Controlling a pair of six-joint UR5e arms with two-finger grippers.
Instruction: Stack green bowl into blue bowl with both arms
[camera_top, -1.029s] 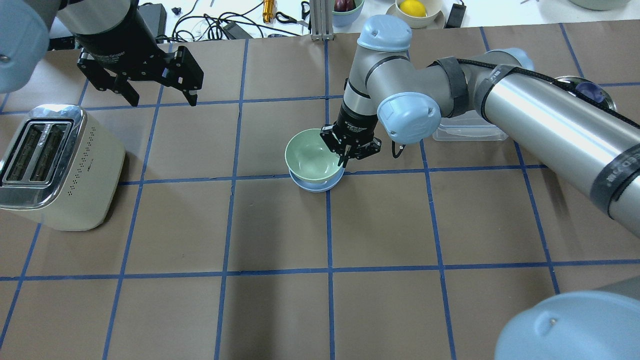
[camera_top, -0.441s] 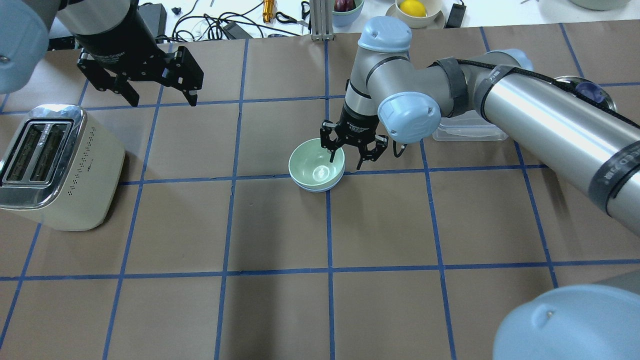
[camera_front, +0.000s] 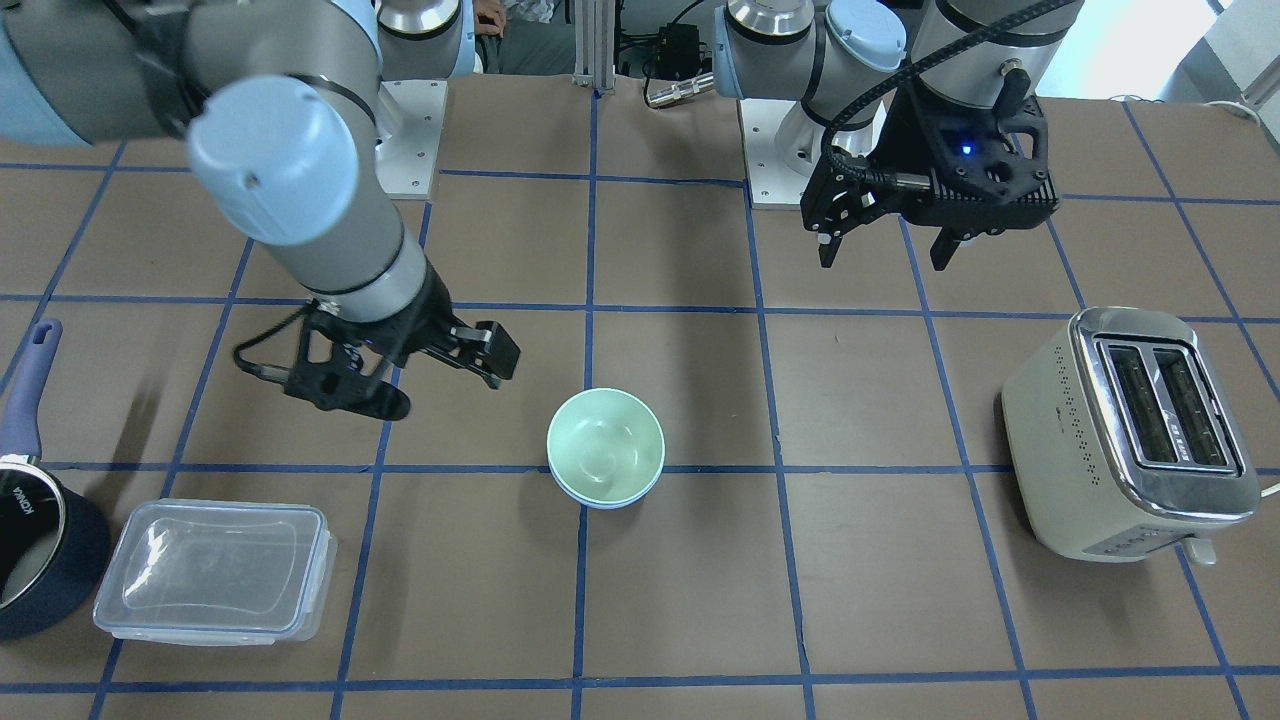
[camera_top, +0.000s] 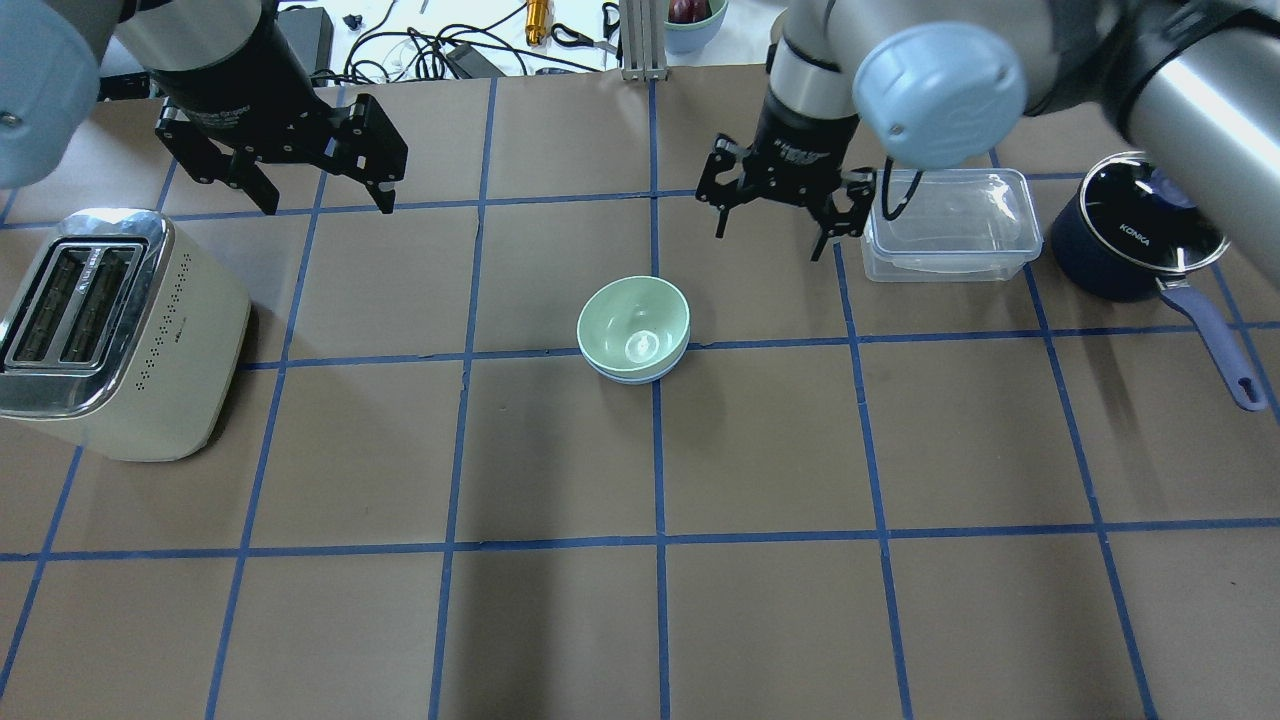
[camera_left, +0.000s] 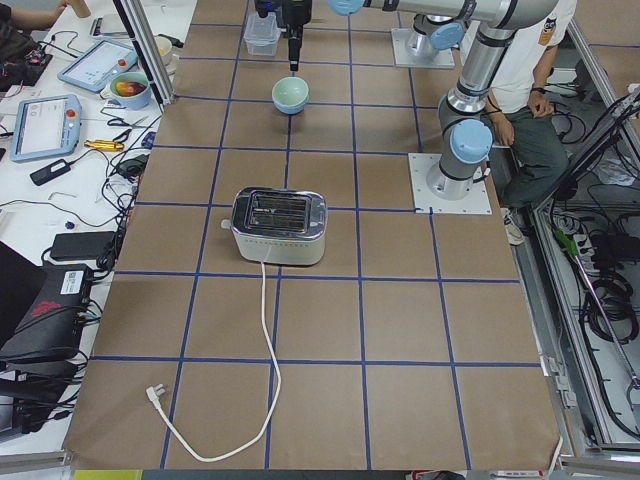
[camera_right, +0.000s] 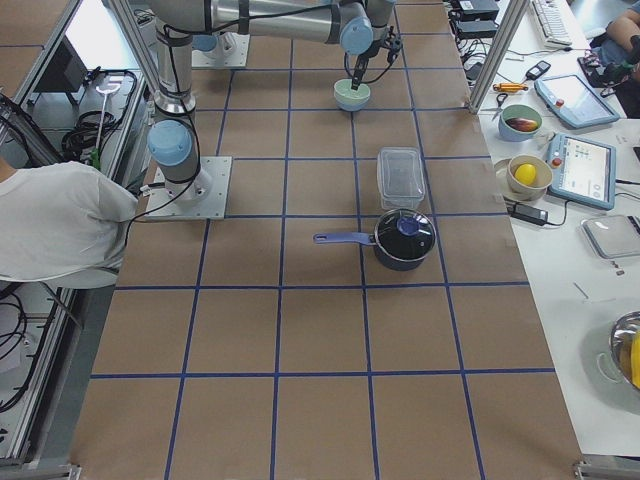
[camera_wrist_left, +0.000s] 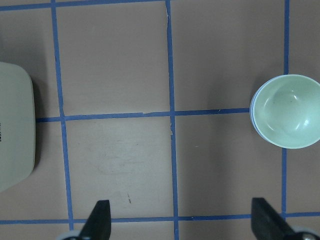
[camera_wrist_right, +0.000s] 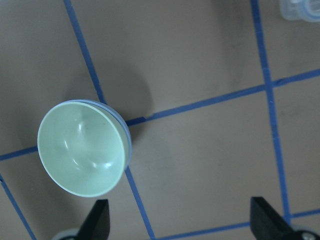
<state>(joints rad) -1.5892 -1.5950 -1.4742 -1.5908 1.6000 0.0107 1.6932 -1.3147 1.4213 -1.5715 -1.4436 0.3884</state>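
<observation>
At the far left of the table (camera_top: 560, 620), seen from overhead, a cream toaster (camera_top: 110, 335) with a chrome top stands with its two slots facing up. Just beyond it the left gripper (camera_top: 327, 205) hangs above the table, jaws spread wide and holding nothing; its wrist camera looks down on bare brown paper between the two finger tips.

Near the middle of the table, on a crossing of the blue tape lines, the green bowl (camera_top: 633, 318) sits upright inside the blue bowl (camera_top: 632, 380). Only a thin blue edge shows beneath the green rim. Neither gripper touches the pair.

Further right and farther back, the right gripper (camera_top: 769, 240) hovers well apart from the bowls, jaws released and empty. Just beside it lies a clear plastic container (camera_top: 950, 225) with its lid on. At the right edge stands a dark blue saucepan (camera_top: 1130, 245) with a glass lid, its handle pointing toward the near side.
</observation>
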